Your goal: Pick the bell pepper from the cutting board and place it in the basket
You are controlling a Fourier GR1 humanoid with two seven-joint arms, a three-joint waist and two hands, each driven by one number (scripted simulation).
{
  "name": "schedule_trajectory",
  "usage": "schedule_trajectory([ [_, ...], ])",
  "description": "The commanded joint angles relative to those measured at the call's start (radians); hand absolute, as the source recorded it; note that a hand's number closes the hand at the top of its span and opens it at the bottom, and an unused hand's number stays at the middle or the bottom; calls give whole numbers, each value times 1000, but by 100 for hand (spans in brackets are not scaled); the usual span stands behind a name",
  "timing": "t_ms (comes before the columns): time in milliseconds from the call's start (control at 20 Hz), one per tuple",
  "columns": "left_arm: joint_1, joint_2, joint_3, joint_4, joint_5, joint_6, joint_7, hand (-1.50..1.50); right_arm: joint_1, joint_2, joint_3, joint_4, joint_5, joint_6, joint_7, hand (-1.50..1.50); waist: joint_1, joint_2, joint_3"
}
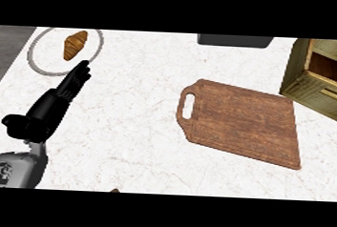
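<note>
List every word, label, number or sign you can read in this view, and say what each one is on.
Grey left forearm: dark markings on its casing, too blurred to read.
Brown wooden cutting board: no text, only grain.
Round white plate with the brown croissant: no text.
Pale wooden box at the right edge: no text.
White marble counter: no text.
Black left hand: no markings.

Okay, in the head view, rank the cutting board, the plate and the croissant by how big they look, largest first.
1. Cutting board, clearly the largest.
2. Plate, at the top left, with the left hand overlapping its near rim.
3. Croissant, smallest, lying on the plate.
</note>
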Motion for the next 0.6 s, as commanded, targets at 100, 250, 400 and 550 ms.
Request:
schedule_trajectory([
  [100,27,-27,-23,-55,-10,12,13,0,22,-39,-21,151,-13,-116,-184,150,7,-1,0],
  [250,-2,-4,3,-13,23,-17,19,0,24,-60,-62,176,-29,-222,-225,150,7,2,0],
  [400,42,-33,-40,-55,-9,9,27,0,4,-61,-124,248,-104,-230,-282,-150,15,3,1],
  [550,15,-7,5,9,1,2,-36,0,-11,-105,-110,292,-105,-202,-320,-150,6,2,0],
])
